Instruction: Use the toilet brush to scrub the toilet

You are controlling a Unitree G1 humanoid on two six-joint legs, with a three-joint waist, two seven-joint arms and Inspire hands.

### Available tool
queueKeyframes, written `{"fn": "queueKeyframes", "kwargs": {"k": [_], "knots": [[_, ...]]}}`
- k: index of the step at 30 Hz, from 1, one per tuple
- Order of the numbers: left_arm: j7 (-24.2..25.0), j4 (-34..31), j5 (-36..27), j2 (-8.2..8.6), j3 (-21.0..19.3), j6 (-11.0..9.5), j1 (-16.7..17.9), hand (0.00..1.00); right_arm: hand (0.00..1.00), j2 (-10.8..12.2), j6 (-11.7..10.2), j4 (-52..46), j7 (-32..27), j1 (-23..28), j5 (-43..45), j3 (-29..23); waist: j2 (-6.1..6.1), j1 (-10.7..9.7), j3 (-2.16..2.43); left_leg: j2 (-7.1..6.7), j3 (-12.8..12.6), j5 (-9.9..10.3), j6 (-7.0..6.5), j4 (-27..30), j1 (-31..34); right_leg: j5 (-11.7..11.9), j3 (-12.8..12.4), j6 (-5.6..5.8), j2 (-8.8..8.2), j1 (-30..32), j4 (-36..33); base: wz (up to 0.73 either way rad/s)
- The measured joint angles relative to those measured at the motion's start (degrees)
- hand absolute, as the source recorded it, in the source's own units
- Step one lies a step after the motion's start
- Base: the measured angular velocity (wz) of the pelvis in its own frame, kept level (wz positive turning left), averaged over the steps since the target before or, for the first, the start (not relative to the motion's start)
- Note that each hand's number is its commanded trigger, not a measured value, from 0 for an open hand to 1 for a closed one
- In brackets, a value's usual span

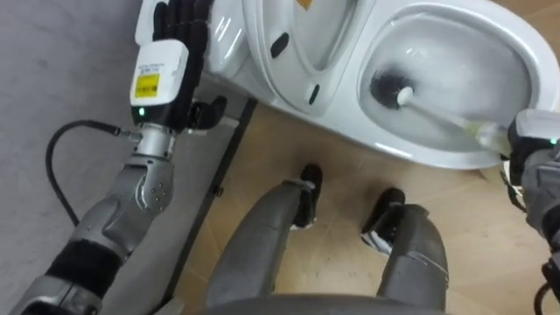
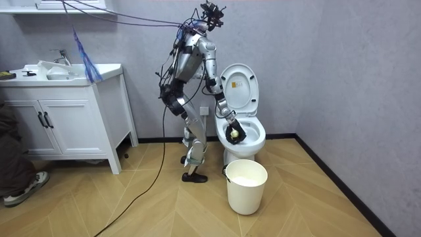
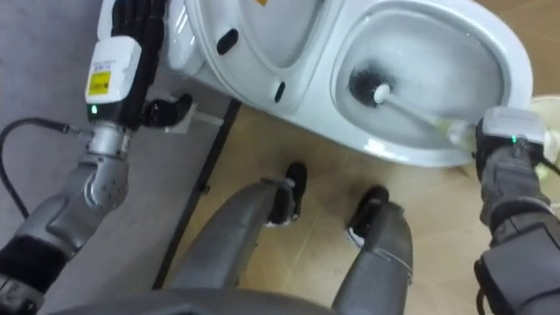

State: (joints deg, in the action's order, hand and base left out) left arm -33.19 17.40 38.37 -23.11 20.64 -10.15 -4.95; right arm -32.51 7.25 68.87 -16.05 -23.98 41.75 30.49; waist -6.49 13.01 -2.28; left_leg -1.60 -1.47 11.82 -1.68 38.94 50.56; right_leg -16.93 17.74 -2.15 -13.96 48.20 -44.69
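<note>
My right hand (image 1: pixel 535 133) is closed around the toilet brush (image 1: pixel 437 112) handle at the bowl's right rim, with the dark bristle head down inside the toilet (image 1: pixel 341 118). My left hand (image 1: pixel 175 35), fingers straight, is raised just left of the upright lid (image 1: pixel 302 39).

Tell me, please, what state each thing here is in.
Seat: raised.
Brush: tilted, head down in bowl.
Right hand: shut on brush.
Left hand: open, beside seat.
Bucket: upright, uncovered.
Cabinet doors: shut.
</note>
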Motion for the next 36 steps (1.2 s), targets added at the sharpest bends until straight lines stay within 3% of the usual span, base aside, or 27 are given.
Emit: {"fn": "queueKeyframes", "kwargs": {"k": [8,11,13,15,19,20,23,28,29,33,36], "knots": [[-3.6,0.4,-0.2,-0.42,2.4,2.4,-1.1,0.00,1.00,-2.5,1.7,-4.9,0.3,1.2,-0.1,3.4,-0.44,0.0,-0.09,0.63,-0.3,1.1,-0.10,2.8,1.9,-0.6,-0.5,0.06,0.08,1.8,-2.2,-0.03],[-4.3,0.6,-0.4,-0.87,3.3,3.1,-1.6,0.00,1.00,-2.6,2.1,-4.6,-0.8,0.7,-4.4,5.1,-0.46,0.0,-0.08,0.66,-0.4,1.1,-0.16,2.9,2.0,-0.6,-0.6,0.11,0.17,1.9,-2.2,-0.02],[-5.0,0.2,-1.2,-1.44,3.4,3.1,-1.6,0.00,1.00,-2.7,2.0,-4.5,-1.0,0.1,-8.7,5.2,0.04,0.0,-0.10,0.66,-0.4,1.1,-0.14,2.9,2.3,-0.6,-0.9,0.09,0.10,2.4,-2.4,0.00],[-6.1,-0.7,-1.8,-3.20,4.3,3.8,-1.6,0.00,1.00,-2.7,0.7,-3.9,-1.3,-0.5,-14.9,4.4,1.33,-0.4,-0.08,0.07,-0.8,1.1,-0.14,3.2,2.9,-0.9,-1.8,0.07,-0.17,3.6,-3.7,0.00],[-7.6,-1.1,-1.2,-3.52,4.2,5.2,-1.5,0.00,1.00,-2.0,-1.3,-2.3,-1.5,-1.8,-21.2,-1.9,2.81,-1.8,-0.52,-0.46,-1.2,1.0,-0.20,3.8,4.1,-1.3,-2.8,-0.11,-1.31,5.9,-5.8,0.01],[-8.4,-1.4,-0.4,-3.32,3.9,5.9,-1.5,0.00,1.00,-2.0,-1.4,-2.3,-1.8,-2.6,-21.1,-4.4,3.14,-2.0,-0.70,-0.90,-1.6,0.9,-0.29,4.0,4.8,-1.3,-3.4,-0.09,-1.76,7.1,-6.4,0.00],[-8.2,-2.8,0.6,-3.38,3.7,7.8,-1.2,0.00,1.00,-2.3,-0.6,-2.2,-3.1,-3.9,-17.8,-5.3,3.25,-2.2,-0.70,-0.97,-1.9,0.7,-0.40,4.8,5.7,-1.3,-3.8,-0.17,-1.84,8.1,-7.5,0.00],[-8.3,-2.5,0.6,-3.27,3.7,8.2,-1.0,0.00,1.00,-1.8,-0.1,-4.8,-4.8,-3.7,-12.0,-4.2,3.15,-2.3,-0.61,-0.83,-1.7,0.8,-0.28,5.3,5.5,-1.4,-3.4,-0.35,-1.45,7.6,-7.4,-0.02],[-8.4,-2.3,0.6,-3.20,3.7,8.2,-0.9,0.00,1.00,-0.8,0.5,-5.9,-4.9,-3.1,-9.7,-4.1,3.13,-2.0,-0.60,-0.18,-1.7,1.0,-0.12,5.4,5.3,-1.2,-3.3,-0.43,-0.65,7.1,-6.7,-0.16],[-8.5,-2.4,0.7,-3.20,4.0,8.7,0.9,0.00,1.00,3.1,3.7,-9.1,-5.0,0.3,-3.3,-1.6,1.78,-1.1,-0.20,1.27,-0.5,1.6,0.53,5.1,3.5,-0.9,-1.7,-0.61,1.45,3.5,-3.6,-0.08],[-8.9,-2.3,0.6,-2.86,4.5,8.9,2.2,0.00,1.00,4.0,5.5,-10.5,-5.0,3.2,-0.8,-0.6,0.82,-0.6,0.35,1.83,-0.2,1.7,0.59,4.2,2.6,-0.6,-0.7,-0.64,2.07,2.1,-2.0,-0.02]]}}
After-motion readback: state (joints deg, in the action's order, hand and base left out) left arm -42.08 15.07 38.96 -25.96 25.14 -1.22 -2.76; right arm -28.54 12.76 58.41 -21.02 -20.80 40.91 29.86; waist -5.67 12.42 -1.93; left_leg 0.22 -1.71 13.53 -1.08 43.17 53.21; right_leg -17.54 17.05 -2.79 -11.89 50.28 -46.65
